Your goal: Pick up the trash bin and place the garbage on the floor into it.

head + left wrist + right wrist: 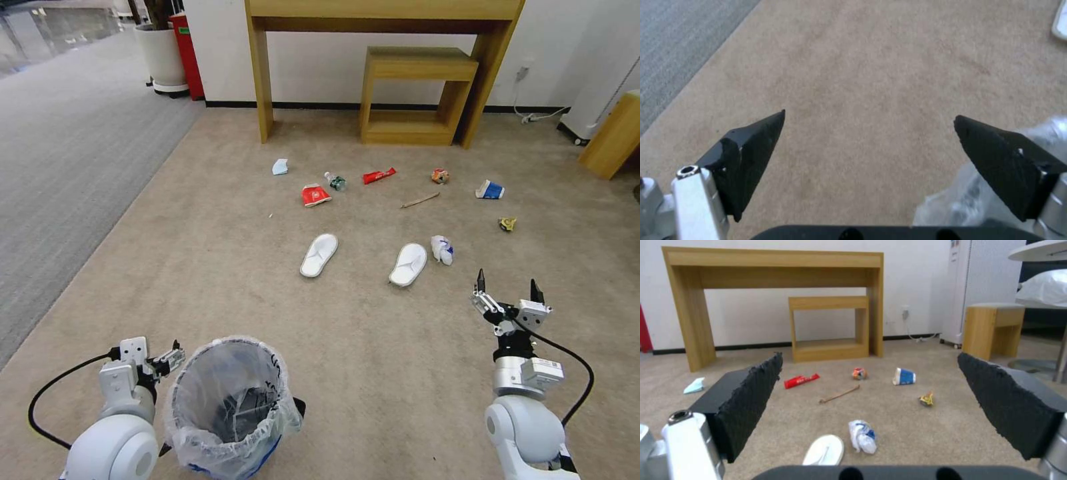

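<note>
left gripper (175, 355) wide, beside trash bin (230, 407) | right gripper (508, 288) wide, near tissue (442, 249) | slippers (319, 255) on carpet (200, 267)

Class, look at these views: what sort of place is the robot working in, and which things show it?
Probably an office or showroom-like space: white slippers on beige carpet, a wooden desk with a stool beneath, and a white plastic bag on a round table at the side.
</note>
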Tool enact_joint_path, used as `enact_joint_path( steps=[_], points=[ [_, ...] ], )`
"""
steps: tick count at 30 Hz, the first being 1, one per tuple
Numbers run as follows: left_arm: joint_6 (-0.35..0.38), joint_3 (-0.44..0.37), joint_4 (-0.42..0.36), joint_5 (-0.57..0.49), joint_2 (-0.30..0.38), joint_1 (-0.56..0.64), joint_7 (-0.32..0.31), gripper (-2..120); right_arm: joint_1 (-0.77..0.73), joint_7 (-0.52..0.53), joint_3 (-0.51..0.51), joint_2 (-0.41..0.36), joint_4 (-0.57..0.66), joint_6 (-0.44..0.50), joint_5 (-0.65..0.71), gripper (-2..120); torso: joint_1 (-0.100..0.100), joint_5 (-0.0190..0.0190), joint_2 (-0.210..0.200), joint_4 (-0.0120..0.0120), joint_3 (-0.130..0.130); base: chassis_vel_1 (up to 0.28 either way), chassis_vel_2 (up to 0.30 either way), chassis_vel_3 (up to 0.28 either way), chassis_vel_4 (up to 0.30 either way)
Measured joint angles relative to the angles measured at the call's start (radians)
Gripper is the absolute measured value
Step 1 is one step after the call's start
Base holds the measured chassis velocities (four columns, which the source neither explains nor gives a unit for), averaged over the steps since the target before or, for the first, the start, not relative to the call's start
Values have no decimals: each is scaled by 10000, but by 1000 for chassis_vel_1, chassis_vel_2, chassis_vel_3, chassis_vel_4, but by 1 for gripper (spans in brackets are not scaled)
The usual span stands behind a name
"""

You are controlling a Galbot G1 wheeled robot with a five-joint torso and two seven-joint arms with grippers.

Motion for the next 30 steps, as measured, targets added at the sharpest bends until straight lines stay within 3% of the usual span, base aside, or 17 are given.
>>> enact_joint_path(
  steps=[30],
  points=[
    [99, 861, -243, 91, 42, -195, 85, 100, -289, 177, 310, 40, 387, -185, -107, 100, 0, 1, 2, -1, 0, 0, 0, 0, 0]
  ],
)
